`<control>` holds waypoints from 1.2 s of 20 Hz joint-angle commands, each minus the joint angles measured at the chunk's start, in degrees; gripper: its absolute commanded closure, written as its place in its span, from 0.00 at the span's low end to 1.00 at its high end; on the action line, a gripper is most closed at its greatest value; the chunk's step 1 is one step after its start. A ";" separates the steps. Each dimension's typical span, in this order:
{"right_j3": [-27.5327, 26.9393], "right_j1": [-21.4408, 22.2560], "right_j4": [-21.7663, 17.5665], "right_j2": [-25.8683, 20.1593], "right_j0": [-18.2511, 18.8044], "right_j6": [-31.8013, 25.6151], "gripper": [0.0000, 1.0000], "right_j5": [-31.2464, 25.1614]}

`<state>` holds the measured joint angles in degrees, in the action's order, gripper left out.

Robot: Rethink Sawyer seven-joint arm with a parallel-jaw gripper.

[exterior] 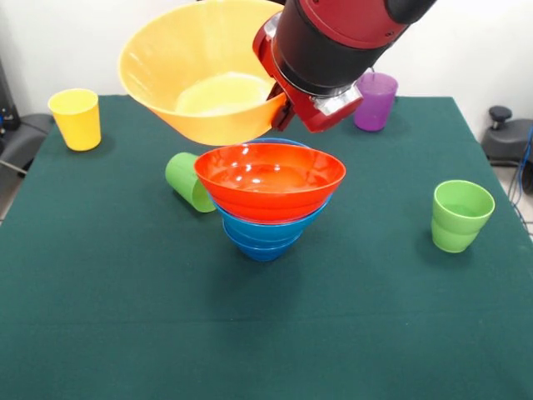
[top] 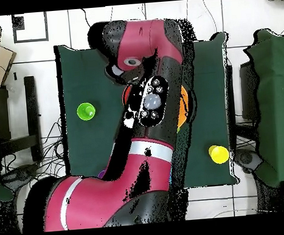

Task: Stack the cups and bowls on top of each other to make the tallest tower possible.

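Above the middle of the green table (exterior: 100,317), the red and black arm (exterior: 333,42) comes down from the top edge, and its hand (exterior: 281,107) is clenched on the rim of the big yellow-orange bowl (exterior: 200,75), which hangs tilted in the air with its open mouth turned toward the front camera. Just below it stands the tower (exterior: 268,200) — an orange-red bowl (exterior: 270,179) nested on top of blue bowls (exterior: 262,233), resting upright on the table. Lying on its side just beside the tower, on the picture's left, is a green cup (exterior: 188,181). A yellow cup (exterior: 76,118) stands upright near the far left corner, a translucent purple cup (exterior: 376,101) stands upright toward the far right, partly behind the arm, and a second green cup (exterior: 460,215) stands well apart at the right. From overhead the arm covers most of the table's middle — only a sliver of orange shows past it.
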<state>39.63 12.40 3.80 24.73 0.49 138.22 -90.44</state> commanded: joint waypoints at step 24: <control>3.63 1.34 2.63 -2.53 -0.17 10.57 1.00 6.83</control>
<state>39.64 12.57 5.92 24.74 0.32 138.24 -88.21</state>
